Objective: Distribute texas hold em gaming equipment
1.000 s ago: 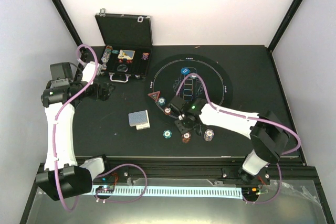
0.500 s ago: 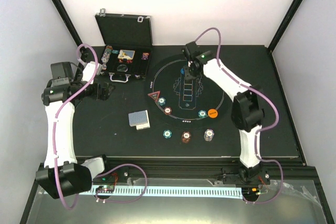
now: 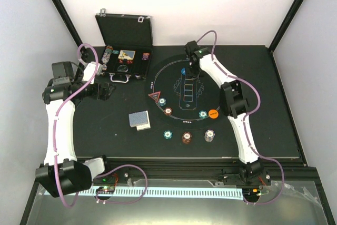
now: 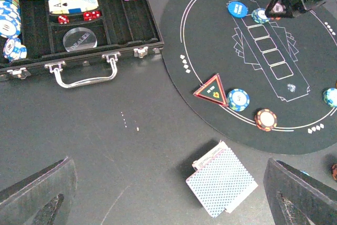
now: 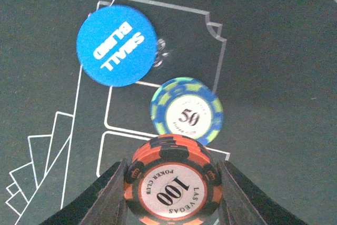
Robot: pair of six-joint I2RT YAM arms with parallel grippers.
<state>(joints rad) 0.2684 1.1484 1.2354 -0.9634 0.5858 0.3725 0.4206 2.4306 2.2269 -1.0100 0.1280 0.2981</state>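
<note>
Right hand swung from 6 o'clock to 12 o'clock of mat, half-closed on 100 chip beside blue disc; placement pending. Left hand wide open, empty.

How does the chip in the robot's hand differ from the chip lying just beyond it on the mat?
The 100 chip is red-orange with black edge marks; the 50 chip is blue with green ones. Their white centres read 100 and 50. The 100 chip is pinched in the right hand, while the 50 chip lies flat on the mat, untouched. Both are round casino-style chips.
</note>
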